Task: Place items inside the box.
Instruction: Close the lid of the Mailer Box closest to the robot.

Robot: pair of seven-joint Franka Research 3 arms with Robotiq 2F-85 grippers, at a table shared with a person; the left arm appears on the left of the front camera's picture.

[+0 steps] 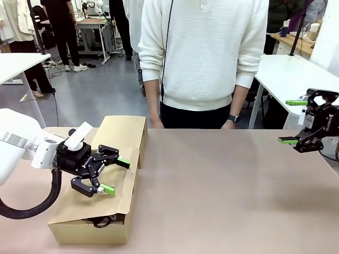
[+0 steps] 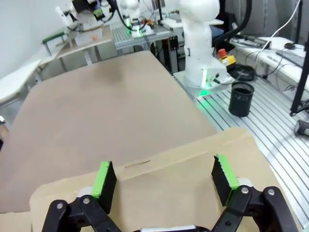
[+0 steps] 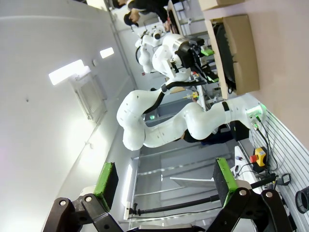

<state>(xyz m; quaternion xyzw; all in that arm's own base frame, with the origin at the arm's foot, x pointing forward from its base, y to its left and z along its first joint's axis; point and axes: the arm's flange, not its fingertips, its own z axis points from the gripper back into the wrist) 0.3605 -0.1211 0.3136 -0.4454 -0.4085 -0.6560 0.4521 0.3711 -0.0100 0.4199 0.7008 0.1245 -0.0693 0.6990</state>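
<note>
1. Box (image 1: 124, 138): plain brown cardboard, matt, smooth, with raw cut edges; its flap lid shows the same uncoated finish in the left wrist view.
2. Table (image 1: 222, 185): flat matt tan surface, uniform, without gloss.
3. Left gripper (image 1: 112, 176): black links with a satin sheen, looking like hard plastic or coated metal; bright green pads (image 2: 102, 178), ribbed and matt.
4. Right gripper (image 1: 292, 121): same black finish, same green pads (image 3: 223, 174).
5. Left arm (image 1: 16, 143): glossy white smooth shell.
6. Person's sweater (image 1: 204, 47): white ribbed knit cloth, matt.
</note>
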